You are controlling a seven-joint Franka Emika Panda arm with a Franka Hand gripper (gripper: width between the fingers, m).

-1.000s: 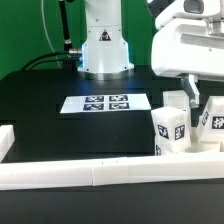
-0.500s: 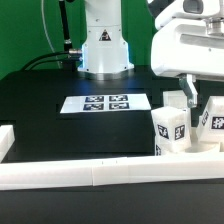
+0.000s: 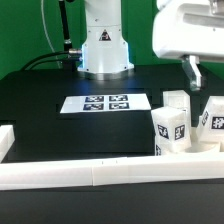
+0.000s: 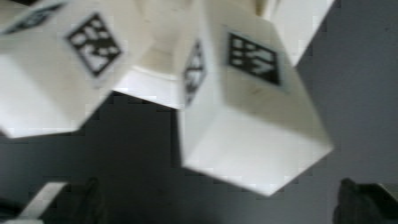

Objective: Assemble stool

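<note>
Three white leg blocks with black-and-white tags stand close together at the exterior view's right: one in front (image 3: 170, 128), one behind it (image 3: 176, 102), one at the edge (image 3: 214, 115). My gripper (image 3: 192, 75) hangs above them, touching none. In the wrist view two of the blocks (image 4: 249, 100) (image 4: 71, 70) fill the picture, and my dark fingertips (image 4: 63, 205) show at the corners, wide apart with only black table between them. The gripper (image 4: 214, 207) is open and empty. I can make out the round seat's edge beneath the leg blocks.
The marker board (image 3: 105, 103) lies flat on the black table in the middle. A long white rail (image 3: 90, 175) runs along the front, with another piece at the exterior view's left (image 3: 6, 140). The arm's white base (image 3: 105, 45) stands at the back.
The gripper has risen and shifted a little toward the exterior view's right, away from the leg blocks. The blocks have not moved.
</note>
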